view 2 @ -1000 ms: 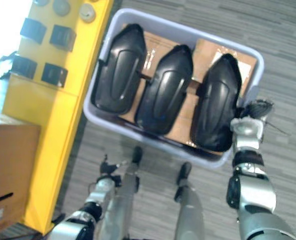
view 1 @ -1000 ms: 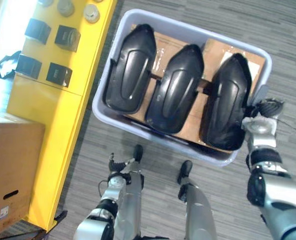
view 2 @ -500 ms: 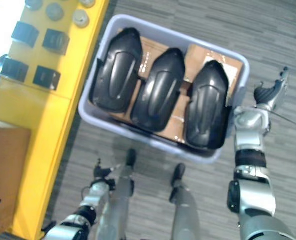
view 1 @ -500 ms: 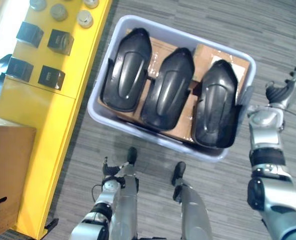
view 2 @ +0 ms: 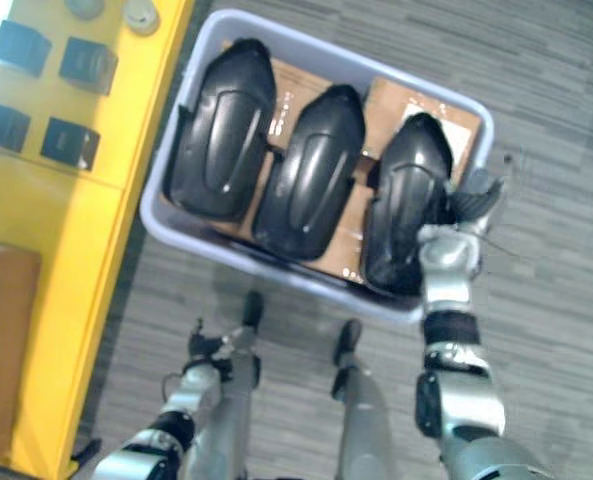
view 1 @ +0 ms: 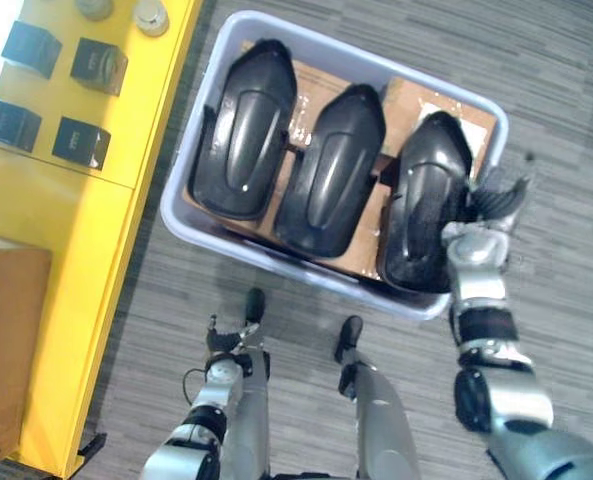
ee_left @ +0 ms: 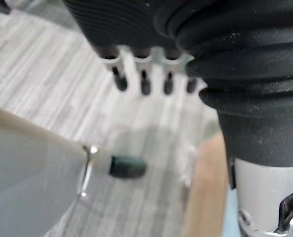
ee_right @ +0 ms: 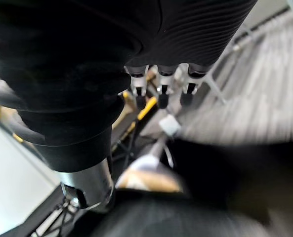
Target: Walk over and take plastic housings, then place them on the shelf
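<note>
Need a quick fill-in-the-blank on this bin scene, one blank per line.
The bin holds ___ black housings.
The right hand is at the end housing on the robot's ___.
The housings lie on ___.
The shelf beside the bin is ___.
Missing: three; right; cardboard; yellow.

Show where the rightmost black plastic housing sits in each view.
Left eye view: rightmost black plastic housing, at the right end of the pale grey bin, beside the right hand.
Right eye view: the housing at the same end.
Right wrist view: probably the blurred dark mass.
Left wrist view: grey carpet.
Shared landmark: the bin.
</note>
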Tool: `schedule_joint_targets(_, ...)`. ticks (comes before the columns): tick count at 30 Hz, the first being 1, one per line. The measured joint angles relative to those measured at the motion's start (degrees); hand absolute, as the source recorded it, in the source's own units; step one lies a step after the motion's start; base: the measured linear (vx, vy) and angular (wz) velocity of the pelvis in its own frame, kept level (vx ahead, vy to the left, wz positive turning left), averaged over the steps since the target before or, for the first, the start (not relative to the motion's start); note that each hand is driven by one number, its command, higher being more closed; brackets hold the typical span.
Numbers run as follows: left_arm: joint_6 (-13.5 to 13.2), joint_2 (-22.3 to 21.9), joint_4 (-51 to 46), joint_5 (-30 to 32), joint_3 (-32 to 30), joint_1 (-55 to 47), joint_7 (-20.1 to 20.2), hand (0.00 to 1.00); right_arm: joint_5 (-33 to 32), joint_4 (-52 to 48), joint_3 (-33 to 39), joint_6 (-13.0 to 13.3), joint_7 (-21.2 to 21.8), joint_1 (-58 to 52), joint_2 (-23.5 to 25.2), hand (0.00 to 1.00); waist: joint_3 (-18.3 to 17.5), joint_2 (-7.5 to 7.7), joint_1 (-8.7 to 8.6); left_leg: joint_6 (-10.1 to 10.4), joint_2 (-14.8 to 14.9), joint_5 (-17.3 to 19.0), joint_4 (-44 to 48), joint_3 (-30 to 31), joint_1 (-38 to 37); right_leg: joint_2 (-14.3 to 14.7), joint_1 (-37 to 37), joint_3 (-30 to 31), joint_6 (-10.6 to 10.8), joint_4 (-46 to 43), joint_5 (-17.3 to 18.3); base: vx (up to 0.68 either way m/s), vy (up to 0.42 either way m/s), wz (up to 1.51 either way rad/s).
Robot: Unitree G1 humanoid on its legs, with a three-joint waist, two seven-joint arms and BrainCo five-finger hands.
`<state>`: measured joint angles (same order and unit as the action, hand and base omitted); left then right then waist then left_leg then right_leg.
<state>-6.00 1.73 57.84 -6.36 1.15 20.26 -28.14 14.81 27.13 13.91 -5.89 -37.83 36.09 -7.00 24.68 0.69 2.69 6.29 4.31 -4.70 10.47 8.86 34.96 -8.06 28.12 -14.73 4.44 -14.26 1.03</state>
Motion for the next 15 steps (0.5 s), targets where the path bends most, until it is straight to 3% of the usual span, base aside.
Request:
schedule_joint_targets(5, 0.03, 0.02, -0.08, 0.12, 0.22, 0.0, -0.62, 0.0, 0.71, -3.52, -4.09, 1.12, -2.95, -8.46, 5.86, 0.0, 0.4, 0.73, -0.27, 0.07, 0.01, -0.05, -0.85, -0.49, -0.74, -0.08, -0.02, 0.47, -0.11, -0.01, 0.13, 0.02, -0.003, -0.04)
schedule_joint_targets(12, 0.11, 0.03, 0.02, 0.17, 2.33, -0.02, -1.06, 0.0, 1.85, -4.14, -5.17, 2.97, -3.52, -11.63, 6.93, 0.0, 0.54, 0.99, -0.46, 0.13, -0.02, -0.63, -2.29, -0.51, -1.36, -0.24, -0.03, 0.4, -0.13, 0.01, 0.18, 0.0, 0.0, 0.01)
schedule_joint_targets(13, 0.11, 0.05, 0.03, 0.17, 2.35, -0.02, -1.15, 0.0, 1.85, -3.97, -5.16, 3.05, -3.56, -11.65, 6.93, 1.0, 0.55, 0.99, -0.47, 0.13, -0.03, -0.64, -2.34, -0.57, -1.42, -0.26, -0.05, 0.42, -0.12, 0.01, 0.19, 0.0, 0.0, 0.0)
schedule_joint_targets(15, 0.11, 0.1, 0.04, 0.16, 2.36, -0.02, -1.97, 0.0, 1.87, -3.51, -5.21, 3.23, -3.66, -11.62, 6.94, 1.0, 0.74, 1.36, -0.48, 0.12, -0.02, -0.64, -2.5, -0.8, -1.67, -0.29, -0.09, 0.57, -0.12, 0.01, 0.19, 0.01, -0.001, -0.04)
